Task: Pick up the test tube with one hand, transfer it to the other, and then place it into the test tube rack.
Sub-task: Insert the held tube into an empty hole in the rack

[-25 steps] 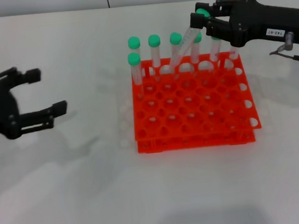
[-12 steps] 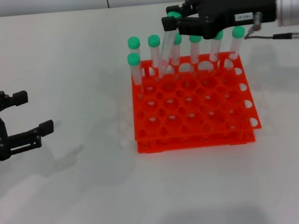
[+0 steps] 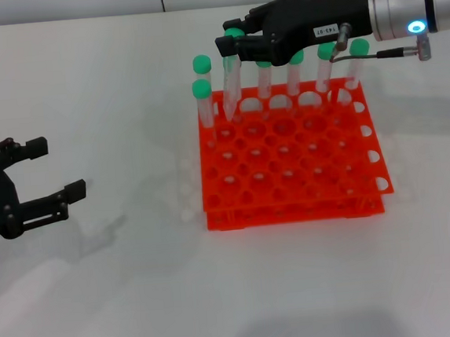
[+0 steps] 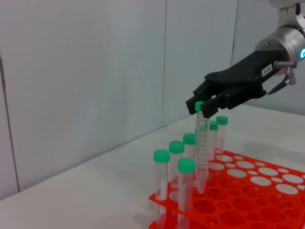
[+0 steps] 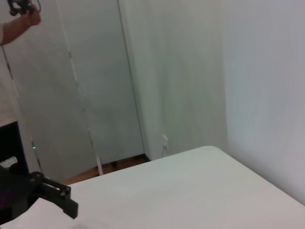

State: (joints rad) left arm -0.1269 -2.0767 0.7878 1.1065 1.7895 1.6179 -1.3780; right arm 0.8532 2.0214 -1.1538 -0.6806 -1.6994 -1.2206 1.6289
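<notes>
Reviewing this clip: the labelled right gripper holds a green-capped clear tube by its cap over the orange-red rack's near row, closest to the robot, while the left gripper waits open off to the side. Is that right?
Not quite. The right gripper holds the green-capped clear plastic test tube over the second row from the far side of the orange-red plastic rack, beside the tubes already standing there, not the near row. The head view shows this. The rest stands: it grips at the cap, and the left gripper waits open off to the side.

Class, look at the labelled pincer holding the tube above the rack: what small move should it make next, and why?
Probably lower it straight down. The right pincer grips the test tube by its green cap, nearly upright, tip just above a hole in the test tube rack. The left pincer waits open, well away.
</notes>
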